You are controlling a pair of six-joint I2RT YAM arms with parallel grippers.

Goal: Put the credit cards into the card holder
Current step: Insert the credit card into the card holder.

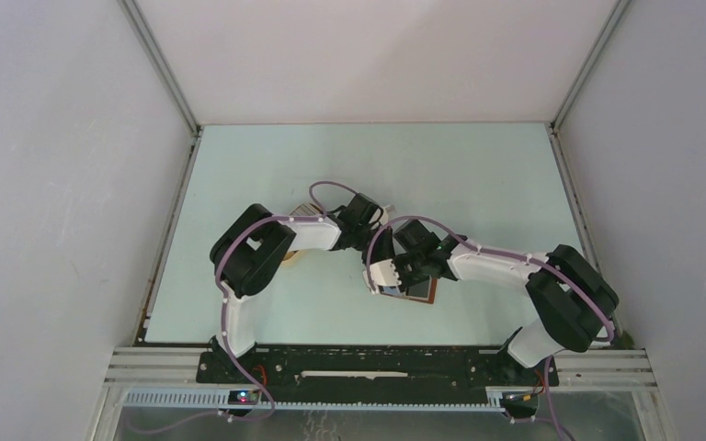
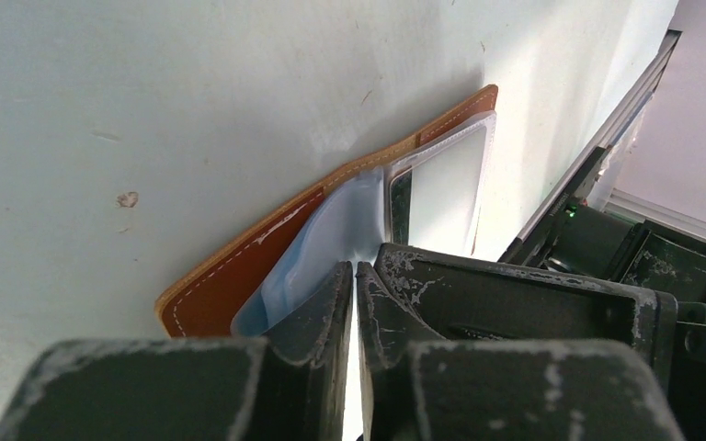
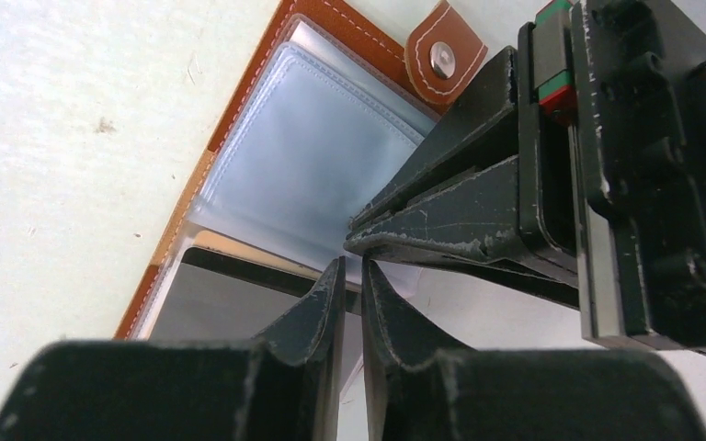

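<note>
The card holder (image 1: 420, 292) lies open on the pale table, reddish-brown leather (image 2: 225, 289) with bluish clear pockets (image 3: 303, 165) and a snap strap tab (image 3: 441, 57). One credit card (image 3: 230, 308), dark-edged with a glossy grey face, sits in a clear pocket (image 2: 441, 188). My left gripper (image 2: 356, 268) is shut, its tips (image 3: 351, 243) pinching the edge of a bluish pocket sleeve. My right gripper (image 3: 349, 265) is shut to a narrow slit just over the card's edge, with nothing clearly between its fingers (image 2: 515, 299). Both grippers meet over the holder (image 1: 395, 280).
A tan tray (image 1: 301, 213) shows partly behind my left forearm. Aluminium rails (image 1: 170, 230) border the table on the left and right, with white walls behind. The black base rail (image 1: 377, 363) runs along the near edge.
</note>
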